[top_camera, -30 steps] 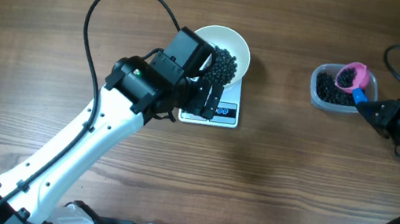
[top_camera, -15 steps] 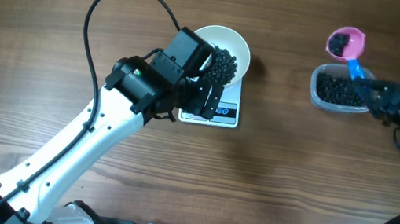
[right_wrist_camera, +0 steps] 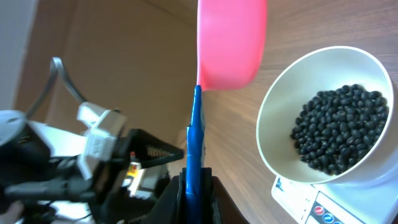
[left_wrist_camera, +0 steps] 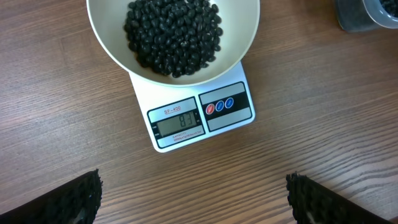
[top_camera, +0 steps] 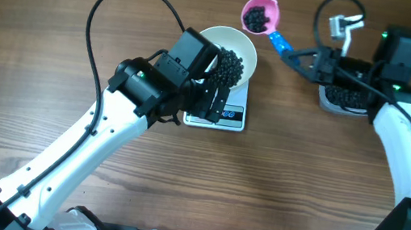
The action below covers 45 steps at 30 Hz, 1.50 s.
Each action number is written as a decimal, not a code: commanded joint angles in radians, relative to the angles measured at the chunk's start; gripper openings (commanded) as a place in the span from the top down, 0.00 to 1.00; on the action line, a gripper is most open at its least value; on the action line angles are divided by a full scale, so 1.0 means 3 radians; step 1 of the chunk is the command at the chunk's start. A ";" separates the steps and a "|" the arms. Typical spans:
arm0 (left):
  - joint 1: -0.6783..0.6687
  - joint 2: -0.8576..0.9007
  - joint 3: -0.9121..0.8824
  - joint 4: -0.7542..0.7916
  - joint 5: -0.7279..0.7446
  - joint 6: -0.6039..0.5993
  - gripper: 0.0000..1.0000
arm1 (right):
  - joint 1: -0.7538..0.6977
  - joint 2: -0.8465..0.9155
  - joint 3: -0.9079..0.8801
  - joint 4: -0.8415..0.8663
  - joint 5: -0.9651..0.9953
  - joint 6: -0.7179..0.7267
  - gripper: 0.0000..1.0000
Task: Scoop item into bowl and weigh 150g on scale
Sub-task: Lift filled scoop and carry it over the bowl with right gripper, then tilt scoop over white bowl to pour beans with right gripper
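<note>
Our right gripper (top_camera: 294,55) clamps the handle of the loaded pink scoop (top_camera: 260,15); the bowl (top_camera: 246,46) lies just left of it. Our left gripper (top_camera: 215,92) stands open.

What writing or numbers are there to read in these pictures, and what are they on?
"SF-400": red label on the scale, above its display.
Digits on the display: blurred, perhaps "83"; not sure.
Three round buttons: symbols too small to read.
The bowl and the pink scoop: no text visible.
</note>
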 commanded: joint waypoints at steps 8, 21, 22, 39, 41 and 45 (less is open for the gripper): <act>-0.0011 -0.0046 0.0052 -0.0001 -0.0031 0.0043 0.00 | 0.0624 0.0038 0.0019 -0.0556 0.1411 -0.1054 0.95; -0.0011 -0.0045 0.0052 -0.0001 -0.0031 0.0043 0.00 | 0.0807 -0.0164 0.0029 -0.0771 0.2263 -0.1666 0.96; -0.0011 -0.0045 0.0052 -0.0001 -0.0032 0.0042 0.00 | 0.0807 -0.0187 0.0028 -0.0771 0.2316 -0.1689 0.96; -0.0011 -0.0046 0.0052 -0.0001 -0.0031 0.0042 0.00 | 0.1225 -0.0309 0.0028 -0.0788 0.2885 -0.2496 0.96; -0.0011 -0.0046 0.0052 -0.0001 -0.0032 0.0043 0.00 | 0.1231 -0.0309 0.0028 -0.0782 0.2937 -0.2509 0.96; -0.0011 -0.0045 0.0052 -0.0001 -0.0032 0.0042 0.00 | 0.1231 -0.0310 0.0028 -0.0782 0.2958 -0.2505 0.96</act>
